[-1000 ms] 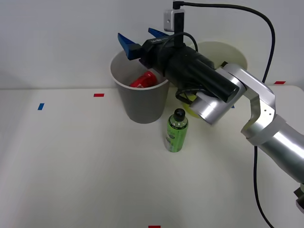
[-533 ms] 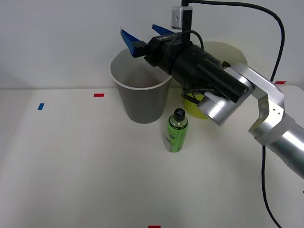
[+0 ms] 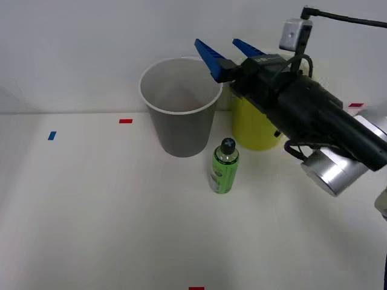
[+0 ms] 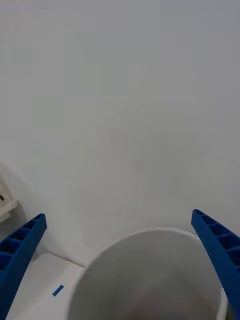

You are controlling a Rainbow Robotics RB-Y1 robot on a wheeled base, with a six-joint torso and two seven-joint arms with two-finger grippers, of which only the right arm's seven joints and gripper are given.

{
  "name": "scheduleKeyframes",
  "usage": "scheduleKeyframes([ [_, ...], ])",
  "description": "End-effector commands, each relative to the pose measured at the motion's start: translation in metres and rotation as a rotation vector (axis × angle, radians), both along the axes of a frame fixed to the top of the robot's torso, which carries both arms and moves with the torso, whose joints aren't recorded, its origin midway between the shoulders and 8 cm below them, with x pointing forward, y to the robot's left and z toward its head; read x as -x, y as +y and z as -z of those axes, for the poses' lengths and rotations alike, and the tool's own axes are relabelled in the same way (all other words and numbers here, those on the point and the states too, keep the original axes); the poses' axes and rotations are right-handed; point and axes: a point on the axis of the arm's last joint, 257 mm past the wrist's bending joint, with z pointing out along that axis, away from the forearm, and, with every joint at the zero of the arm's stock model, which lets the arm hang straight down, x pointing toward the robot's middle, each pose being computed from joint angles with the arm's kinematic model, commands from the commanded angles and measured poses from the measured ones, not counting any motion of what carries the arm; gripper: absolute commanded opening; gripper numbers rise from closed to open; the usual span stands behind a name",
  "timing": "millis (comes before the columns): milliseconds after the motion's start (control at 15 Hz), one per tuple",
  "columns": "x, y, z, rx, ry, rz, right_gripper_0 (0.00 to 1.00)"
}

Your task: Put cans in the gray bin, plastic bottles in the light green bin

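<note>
Front view: gray bin (image 3: 179, 115) beside light green bin (image 3: 254, 124), fingers (image 3: 208, 53) spread.

Table left of gray bin (image 3: 180, 124) free; green bottle (image 3: 224, 167) just beside it.

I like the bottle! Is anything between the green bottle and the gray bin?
No. The front view shows bare table between green bottle and gray bin.
</note>
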Motion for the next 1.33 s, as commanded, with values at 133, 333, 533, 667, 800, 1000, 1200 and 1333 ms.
scheduleKeyframes([
  [133,0.010,-0.042,0.023,0.002,0.013,0.086,1.00],
  [333,0.014,-0.079,0.042,-0.018,0.006,0.160,1.00],
  [533,0.027,-0.114,0.070,-0.056,0.045,0.207,1.00],
  [667,0.037,-0.129,0.093,-0.064,0.080,0.229,1.00],
  [800,0.049,-0.142,0.119,-0.085,0.127,0.261,1.00],
  [1000,0.066,-0.151,0.144,-0.139,0.173,0.295,1.00],
  [1200,0.086,-0.167,0.161,-0.217,0.194,0.342,1.00],
  [1333,0.098,-0.175,0.171,-0.258,0.208,0.375,1.00],
])
